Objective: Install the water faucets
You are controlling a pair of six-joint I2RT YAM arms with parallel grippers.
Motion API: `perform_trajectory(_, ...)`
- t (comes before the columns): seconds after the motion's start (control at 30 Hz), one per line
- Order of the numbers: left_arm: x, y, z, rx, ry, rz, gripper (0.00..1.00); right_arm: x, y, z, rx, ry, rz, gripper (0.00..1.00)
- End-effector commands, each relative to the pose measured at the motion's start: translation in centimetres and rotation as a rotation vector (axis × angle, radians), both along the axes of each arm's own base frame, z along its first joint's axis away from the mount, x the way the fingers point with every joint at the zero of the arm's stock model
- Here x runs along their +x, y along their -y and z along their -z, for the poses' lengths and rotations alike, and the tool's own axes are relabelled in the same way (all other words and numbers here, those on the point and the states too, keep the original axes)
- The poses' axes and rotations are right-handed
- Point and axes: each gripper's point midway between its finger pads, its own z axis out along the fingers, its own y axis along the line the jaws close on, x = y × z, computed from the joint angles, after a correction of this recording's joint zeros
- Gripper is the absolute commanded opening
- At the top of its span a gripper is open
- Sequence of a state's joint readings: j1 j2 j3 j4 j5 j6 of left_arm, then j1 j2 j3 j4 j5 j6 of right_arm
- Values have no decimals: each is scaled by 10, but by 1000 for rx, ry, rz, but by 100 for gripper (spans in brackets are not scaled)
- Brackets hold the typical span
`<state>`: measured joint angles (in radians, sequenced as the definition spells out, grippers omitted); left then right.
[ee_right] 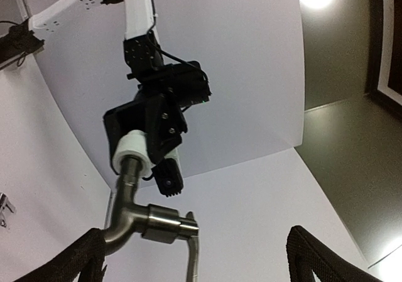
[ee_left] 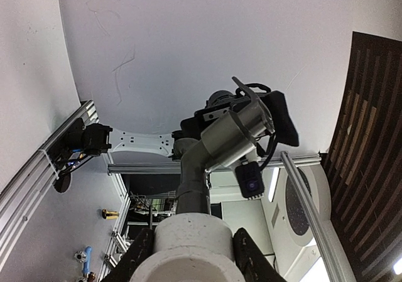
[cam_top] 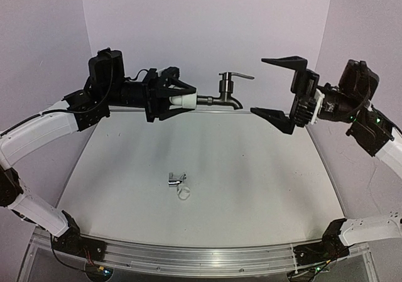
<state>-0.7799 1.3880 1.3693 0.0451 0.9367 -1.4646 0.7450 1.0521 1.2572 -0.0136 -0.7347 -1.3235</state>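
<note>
The brushed steel faucet (cam_top: 226, 97) hangs level above the back of the table, its stem seated in a white plastic fitting (cam_top: 188, 100). My left gripper (cam_top: 185, 98) is shut on that fitting. In the left wrist view the fitting (ee_left: 191, 244) fills the space between the jaws and the faucet (ee_left: 217, 144) points away. My right gripper (cam_top: 259, 86) stands wide open just right of the spout. In the right wrist view the faucet (ee_right: 151, 222) lies near the left fingertip (ee_right: 69, 263), with the lever between the jaws. A chrome faucet (cam_top: 176, 179) lies on the table.
A small white ring (cam_top: 184, 194) lies right beside the chrome faucet at mid table. White walls close in the table at the back and both sides. An aluminium rail (cam_top: 188, 257) runs along the near edge between the arm bases.
</note>
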Motion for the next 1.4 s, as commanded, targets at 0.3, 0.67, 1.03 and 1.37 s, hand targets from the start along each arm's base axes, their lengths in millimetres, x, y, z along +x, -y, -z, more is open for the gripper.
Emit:
perform_trajectory(0.3,-15,-3,-28,-90,-61,107,0,20,-22,57,-194,306,91,97)
perform_trajectory(0.67,-9,5,-12,-63,-135,135,0,36,-43,47,-124,420,144,88)
perform_trajectory(1.03,-7,9,-14,-70,-132,148,0,47,-51,47,-98,416,166,63)
perform_trajectory(1.37,-1,12,-20,-87,-57,118,0,44,-48,31,-26,259,153,45)
